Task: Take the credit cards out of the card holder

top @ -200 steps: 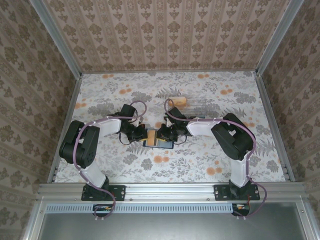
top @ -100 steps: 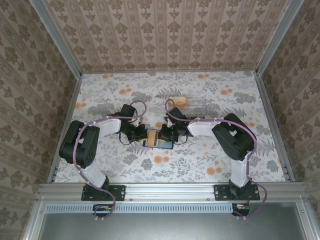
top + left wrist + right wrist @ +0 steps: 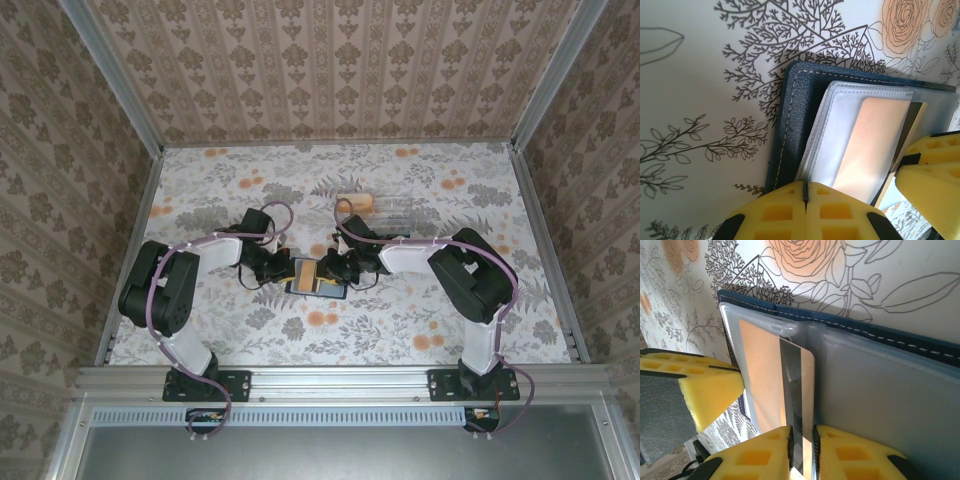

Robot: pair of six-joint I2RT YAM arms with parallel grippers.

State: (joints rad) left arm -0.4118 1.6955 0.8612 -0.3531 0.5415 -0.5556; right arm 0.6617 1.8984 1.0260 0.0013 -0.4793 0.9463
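Observation:
The dark navy card holder lies open on the flowered table between both grippers. My left gripper is shut on the edge of its clear plastic pocket, seen close up with the yellow tips pressed together. A peach-coloured credit card sits in that pocket. In the right wrist view the card, with its dark stripe, sticks partway out of the pocket. My right gripper straddles the card's end, its pads a narrow gap apart, at the holder's right side.
A clear plastic box with an orange object beside it lies behind the right arm. Patterned walls close in the table on three sides. The left gripper's yellow finger stands close to the right gripper.
The right arm's elbow has drifted slightly to the right. Both grippers stay at the card holder, and the left arm has not moved.

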